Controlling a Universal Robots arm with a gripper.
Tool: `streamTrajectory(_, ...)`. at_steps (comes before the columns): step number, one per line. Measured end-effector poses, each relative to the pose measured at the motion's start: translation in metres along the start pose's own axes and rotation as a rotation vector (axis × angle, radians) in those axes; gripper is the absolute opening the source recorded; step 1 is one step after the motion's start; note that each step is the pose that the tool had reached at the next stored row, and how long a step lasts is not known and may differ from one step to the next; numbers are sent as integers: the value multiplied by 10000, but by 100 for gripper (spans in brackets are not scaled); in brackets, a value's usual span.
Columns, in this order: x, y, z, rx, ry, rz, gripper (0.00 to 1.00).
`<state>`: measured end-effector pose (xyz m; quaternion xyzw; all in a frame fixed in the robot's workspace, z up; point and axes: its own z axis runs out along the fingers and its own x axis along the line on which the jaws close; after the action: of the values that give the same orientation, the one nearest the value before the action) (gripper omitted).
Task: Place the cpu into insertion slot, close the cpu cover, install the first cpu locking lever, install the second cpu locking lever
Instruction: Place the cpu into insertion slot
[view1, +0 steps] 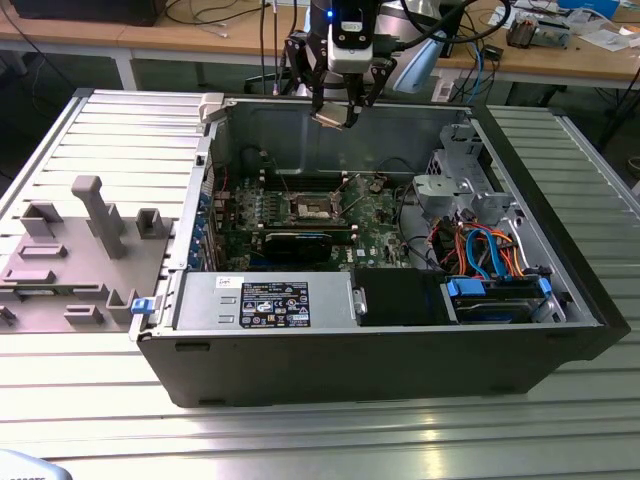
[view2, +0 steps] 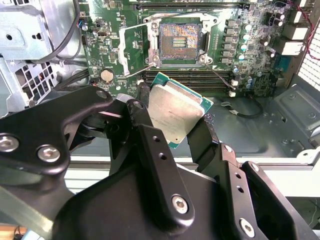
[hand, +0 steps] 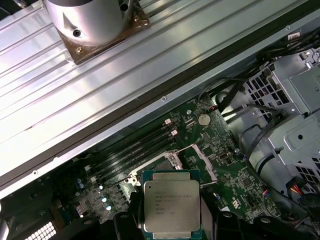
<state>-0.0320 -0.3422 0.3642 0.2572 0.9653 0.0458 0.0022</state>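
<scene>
cpu (view2: 176, 112), flat square, silver-grey top

Noted around me: open dark computer case (view1: 350, 370) lying on the slatted metal table (view1: 300, 440). Inside it: a labelled grey power supply (view1: 265, 300), with orange and blue cables (view1: 485, 250) toward the exterior view's right. Round coin battery (view2: 106, 75) sits on the green motherboard (view2: 107, 52). Grey fixture tray (view1: 60, 270) lies beside the case, on the exterior view's left.

silver-topped cpu (view2: 175, 112) held tilted in the air, insertion slot (view2: 180, 37) uncovered and empty
</scene>
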Motion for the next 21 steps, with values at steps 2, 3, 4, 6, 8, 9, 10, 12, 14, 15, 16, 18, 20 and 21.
streamTrajectory(2,0,0,0,0,-1,12,55)
streamTrajectory(3,0,0,0,0,-2,22,55)
streamTrajectory(4,0,0,0,0,-3,26,55)
streamTrajectory(6,0,0,0,-1,-4,38,55)
streamTrajectory(8,0,0,0,-2,-5,51,55)
streamTrajectory(9,0,0,0,-1,-5,59,55)
streamTrajectory(10,0,0,0,-1,-6,64,55)
streamTrajectory(12,0,0,0,-2,-7,76,55)
streamTrajectory(14,0,0,0,-2,-8,87,55)
streamTrajectory(15,0,0,0,-2,-9,99,55)
streamTrajectory(16,0,0,0,-2,-10,109,55)
streamTrajectory(18,0,0,0,-2,-11,120,55)
streamTrajectory(20,0,0,0,-2,-12,130,55)
streamTrajectory(21,0,0,0,-3,-12,138,55)
